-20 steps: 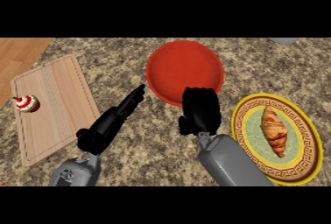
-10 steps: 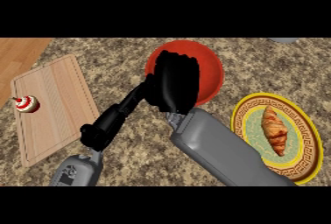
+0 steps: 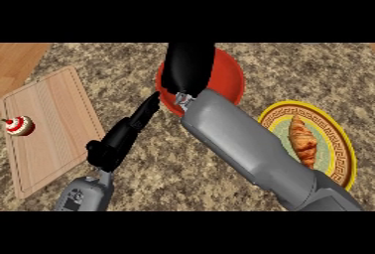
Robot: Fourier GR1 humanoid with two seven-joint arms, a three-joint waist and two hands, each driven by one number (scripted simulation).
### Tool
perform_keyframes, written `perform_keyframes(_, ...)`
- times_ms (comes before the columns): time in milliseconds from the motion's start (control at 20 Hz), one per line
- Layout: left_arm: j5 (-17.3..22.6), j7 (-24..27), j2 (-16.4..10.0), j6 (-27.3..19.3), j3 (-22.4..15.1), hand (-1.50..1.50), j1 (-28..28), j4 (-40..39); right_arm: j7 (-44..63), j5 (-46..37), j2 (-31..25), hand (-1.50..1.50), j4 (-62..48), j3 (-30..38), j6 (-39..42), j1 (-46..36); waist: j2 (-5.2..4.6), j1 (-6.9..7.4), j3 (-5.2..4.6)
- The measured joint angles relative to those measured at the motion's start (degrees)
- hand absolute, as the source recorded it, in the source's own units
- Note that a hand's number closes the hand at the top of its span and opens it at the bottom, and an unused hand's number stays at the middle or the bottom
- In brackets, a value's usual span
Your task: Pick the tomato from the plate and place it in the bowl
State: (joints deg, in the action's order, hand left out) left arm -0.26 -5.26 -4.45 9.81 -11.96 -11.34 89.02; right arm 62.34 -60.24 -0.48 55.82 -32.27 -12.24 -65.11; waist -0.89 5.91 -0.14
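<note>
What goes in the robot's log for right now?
right hand over red dish | left hand open beside it | croissant on yellow plate | tomato not seen

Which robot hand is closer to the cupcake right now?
Left. The left robot hand lies right of the cupcake, just past the cutting board's edge; the right robot hand is farther right, over the red bowl.
</note>
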Motion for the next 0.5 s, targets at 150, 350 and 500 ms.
perform_keyframes(150,0.0,0.5,0.0,-0.1,0.4,0.0,0.3,-0.3,-0.6,-1.3,0.0,1.5,-6.3,-0.1,-2.3,-2.8,-0.07,-0.65,0.01)
perform_keyframes(350,0.0,0.1,-0.4,-0.1,1.0,0.0,0.6,0.5,-1.9,-0.6,0.0,1.5,-13.3,0.6,-4.8,-4.3,-0.04,-1.48,0.05)
perform_keyframes(500,-0.5,0.9,-0.2,-0.5,0.7,0.0,1.3,0.4,-3.7,4.5,0.2,1.5,-17.3,4.0,-4.9,-3.7,-0.21,-1.6,0.07)
